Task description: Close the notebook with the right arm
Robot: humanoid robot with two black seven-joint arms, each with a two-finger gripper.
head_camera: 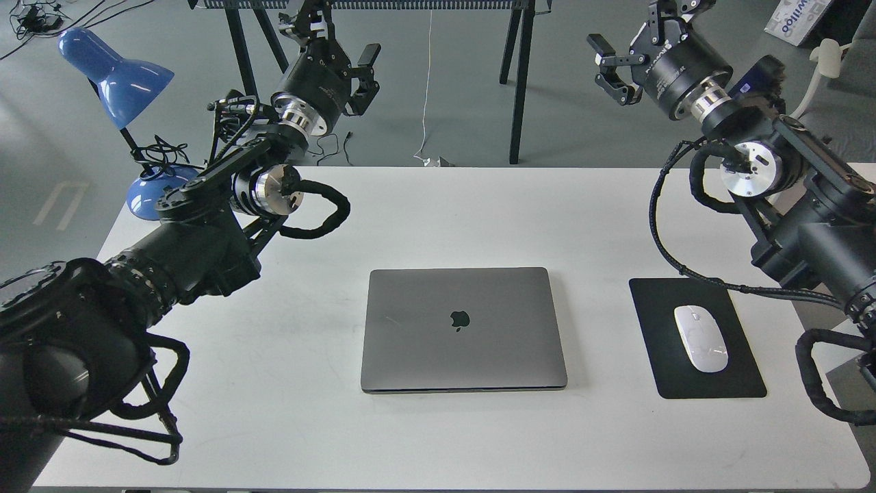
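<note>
The notebook (463, 329) is a slim grey metal laptop lying flat on the white table (438, 219), lid down, with the apple logo facing up. My right arm (787, 178) is raised at the upper right, well away from the notebook. Its gripper (628, 35) is open, empty and high above the table's far right edge. My left gripper (340, 35) is open and empty, held up beyond the far left of the table near the blue lamp (116, 75).
A black mouse pad (657, 342) with a white mouse (700, 337) lies right of the notebook. The lamp's base stands at the table's far left corner. Black trestle legs (514, 82) stand behind the table. A chair (821, 103) is at the far right.
</note>
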